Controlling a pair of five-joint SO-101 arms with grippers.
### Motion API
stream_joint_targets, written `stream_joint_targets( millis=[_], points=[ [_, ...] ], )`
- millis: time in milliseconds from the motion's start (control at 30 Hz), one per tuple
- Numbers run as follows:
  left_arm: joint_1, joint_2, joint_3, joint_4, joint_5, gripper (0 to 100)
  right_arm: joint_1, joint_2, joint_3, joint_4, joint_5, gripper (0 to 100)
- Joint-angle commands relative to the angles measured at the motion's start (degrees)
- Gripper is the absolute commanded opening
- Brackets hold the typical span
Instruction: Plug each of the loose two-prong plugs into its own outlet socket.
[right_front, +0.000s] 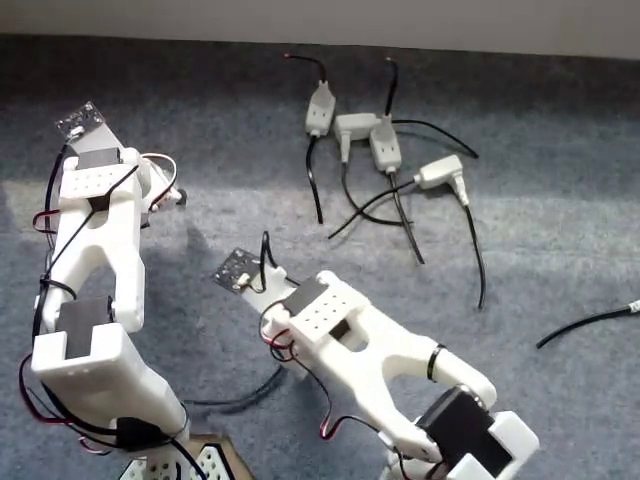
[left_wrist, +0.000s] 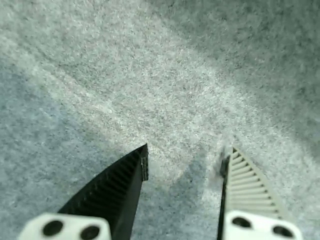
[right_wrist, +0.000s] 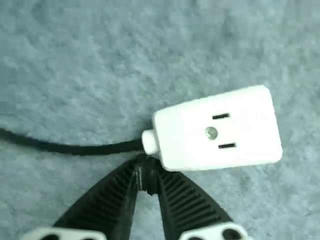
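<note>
A white outlet socket block (right_wrist: 217, 131) lies on the grey carpet with its two slots facing up and a black cord (right_wrist: 70, 147) leaving its collar. My right gripper (right_wrist: 147, 172) is shut, its tips right beside that collar and holding nothing. My left gripper (left_wrist: 185, 165) is open above bare carpet. Several white plugs and sockets with black cords lie together at the far side: one (right_front: 320, 108), another (right_front: 352, 128), a third (right_front: 385, 146) and one to their right (right_front: 440, 172). The right arm (right_front: 330, 320) stands mid-table and covers the socket block from above.
The left arm (right_front: 95, 240) runs along the left side of the carpet. A black cable (right_front: 590, 320) enters from the right edge. A black cord loop (right_front: 235, 400) lies under the right arm. A pale wall edge runs along the far side.
</note>
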Motion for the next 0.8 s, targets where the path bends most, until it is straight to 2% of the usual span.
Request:
stream_joint_targets(
  millis=[0, 333, 600, 767],
  points=[
    [-0.6, -0.2, -0.3, -0.7, 0.5, 25, -3.7, -0.8, -5.1, -0.7, -0.7, 0.6],
    [-0.6, -0.2, -0.3, -0.8, 0.5, 25, -3.6, -0.4, -14.1, -0.8, -1.9, 0.6],
    [-0.6, -0.2, -0.3, -0.8, 0.5, 25, -3.4, -0.2, -15.3, -10.1, -1.8, 0.6],
    [-0.6, -0.2, -0.3, -0.8, 0.5, 25, -0.4, 3.8, -16.0, -12.1, -1.8, 0.6]
  ],
)
